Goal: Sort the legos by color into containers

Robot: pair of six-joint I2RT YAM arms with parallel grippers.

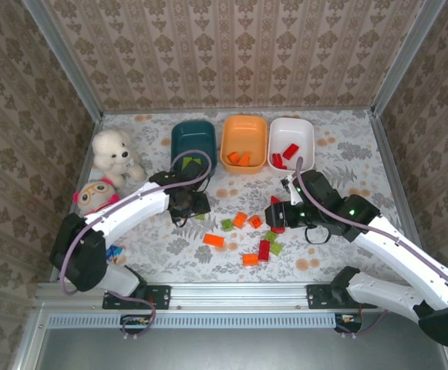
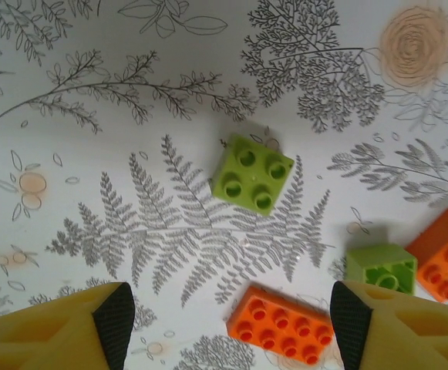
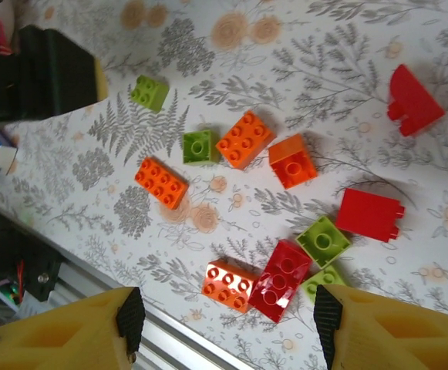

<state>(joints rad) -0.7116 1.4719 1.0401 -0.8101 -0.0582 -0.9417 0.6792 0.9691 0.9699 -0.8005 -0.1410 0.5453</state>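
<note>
Orange tub (image 1: 244, 121), 2 orange legos (image 1: 244, 159), white tub (image 1: 291, 122), 2 red legos (image 1: 291, 151)

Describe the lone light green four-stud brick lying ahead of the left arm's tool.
The light green brick is a small square block of smooth, slightly glossy plastic. It has four round hollow studs on top, set two by two. It lies flat and studs up on the fern-printed table cover, turned a little askew and casting a short shadow along its far edge. It looks whole and clean. Nothing touches it: the left tool is open, and its yellow fingers are clear of the brick.
</note>
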